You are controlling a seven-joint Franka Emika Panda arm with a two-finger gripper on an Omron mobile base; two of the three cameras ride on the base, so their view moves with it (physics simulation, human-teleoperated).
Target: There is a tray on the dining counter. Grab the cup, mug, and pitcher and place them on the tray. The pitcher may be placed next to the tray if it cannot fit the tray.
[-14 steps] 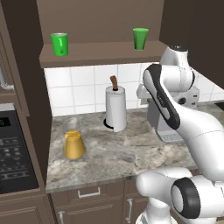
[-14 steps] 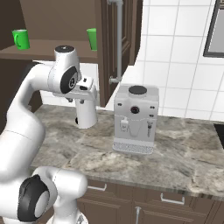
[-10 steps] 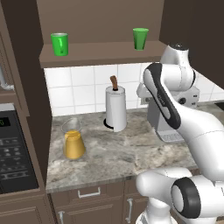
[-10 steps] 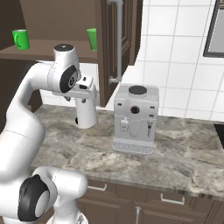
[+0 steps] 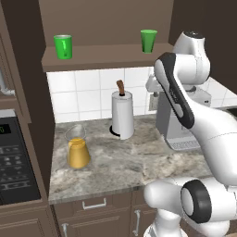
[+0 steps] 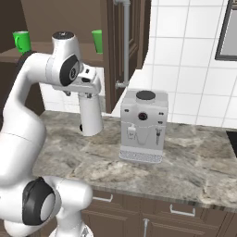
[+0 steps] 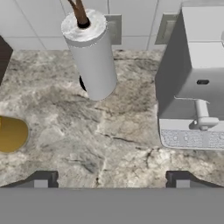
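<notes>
Hovering high over the bench with fingers (image 7: 111, 178) spread wide and empty, presumably lining up on the pitcher (image 5: 77, 149) near its left edge.

The worktop (image 5: 120, 162) looks like polished stone, mottled grey and beige, smooth. The wall behind has glossy white tiles (image 5: 88, 95). The pitcher (image 5: 77, 148) is clear glass with amber liquid inside. The mug (image 5: 63, 46) and the cup (image 5: 148, 40) look like smooth green plastic. The paper-towel roll (image 5: 122, 115) is matt white paper. The shelf (image 5: 102, 54) and cabinets (image 5: 99, 215) are dark brown wood. The coffee machine (image 6: 142, 125) is satin grey metal or plastic
</notes>
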